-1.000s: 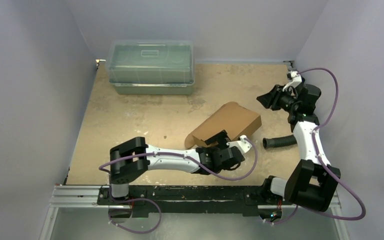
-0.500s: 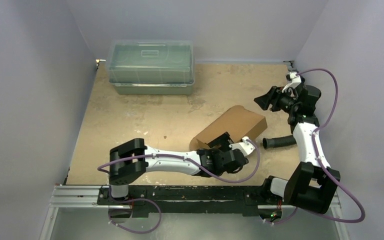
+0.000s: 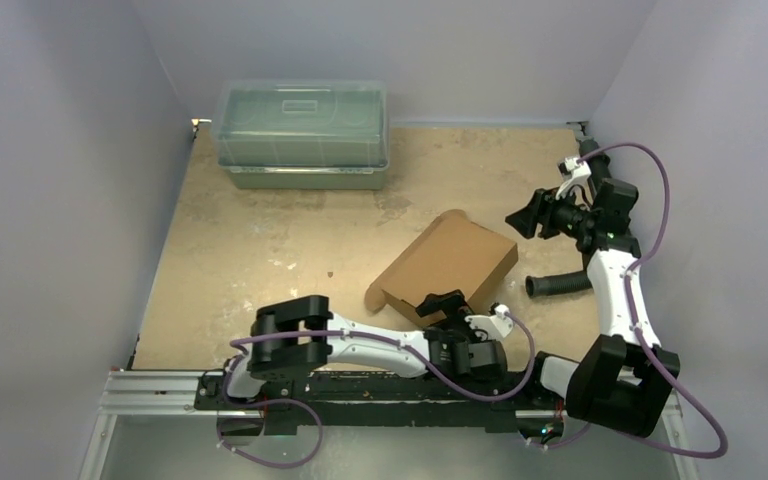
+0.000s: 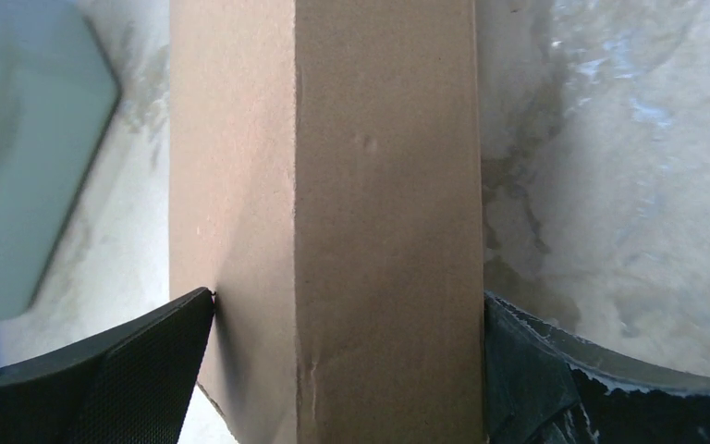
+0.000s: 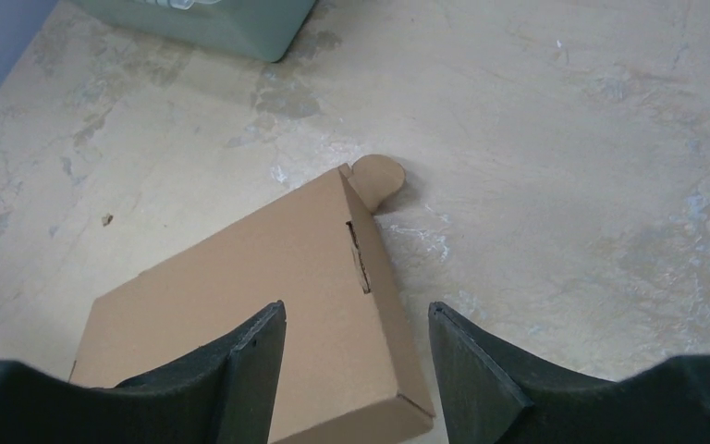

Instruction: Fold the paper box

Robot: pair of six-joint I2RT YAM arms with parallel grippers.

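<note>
- Left gripper: fingers spread wide, flanking the near end of the paper box.
- The paper box: centre-right on the table; judged light, stiff, crease-prone; best taken at panel edges.
- Right gripper: fingers apart, empty, above the far corner.

In the left wrist view, the paper box overruns top and bottom edges.

A robotics lab cell: plain lilac walls enclose a stained tabletop, with two cabled robot arms bolted to an aluminium rail at the near edge.
</note>
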